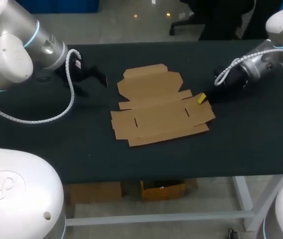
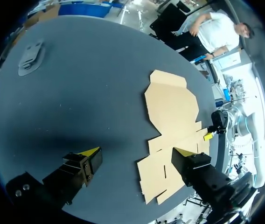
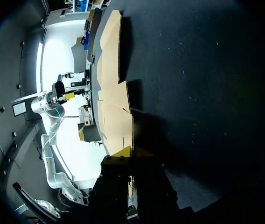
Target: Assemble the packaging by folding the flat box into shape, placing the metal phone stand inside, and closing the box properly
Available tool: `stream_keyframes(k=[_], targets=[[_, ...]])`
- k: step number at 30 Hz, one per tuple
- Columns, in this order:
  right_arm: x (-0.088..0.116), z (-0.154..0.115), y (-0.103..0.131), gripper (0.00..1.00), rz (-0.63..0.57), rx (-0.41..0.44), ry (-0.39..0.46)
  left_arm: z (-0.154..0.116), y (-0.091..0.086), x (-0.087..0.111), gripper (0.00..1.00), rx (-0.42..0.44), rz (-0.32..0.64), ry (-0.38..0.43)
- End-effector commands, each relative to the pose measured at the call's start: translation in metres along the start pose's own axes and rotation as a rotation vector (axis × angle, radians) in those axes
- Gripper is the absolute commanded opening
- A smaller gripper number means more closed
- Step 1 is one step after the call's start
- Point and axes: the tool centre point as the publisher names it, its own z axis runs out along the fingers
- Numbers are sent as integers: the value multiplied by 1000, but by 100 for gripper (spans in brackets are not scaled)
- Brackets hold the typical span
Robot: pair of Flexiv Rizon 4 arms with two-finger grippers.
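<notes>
Now R arm (image 1: 251,69) at flat box (image 1: 159,107) edge, L jaws open

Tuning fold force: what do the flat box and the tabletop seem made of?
The flat box looks like plain brown cardboard, matte and unprinted: even tan colour, cut flaps, slots and crease lines; corrugated or not, I cannot tell. The tabletop seems covered by a dark matte sheet, perhaps cloth or a mat: little glare shows.

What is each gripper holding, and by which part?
Left gripper: open, holding nothing. Right gripper: at the flat box, on its right edge; whether it grips cannot be told.
</notes>
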Motion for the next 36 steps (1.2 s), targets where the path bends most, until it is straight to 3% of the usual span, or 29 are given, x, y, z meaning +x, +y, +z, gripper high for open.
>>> stream_keyframes(k=[1, 21, 36], targets=[[3, 3, -15, 0, 2, -56, -9, -1, 1, -1, 100, 2, 0, 3], [4, 15, -42, 0, 40, -177, -15, 0, 2, -4, 100, -1, -1, 3], [4, 21, -51, 0, 37, -184, 1, 4, -1, -6, 100, -10, -3, 4]])
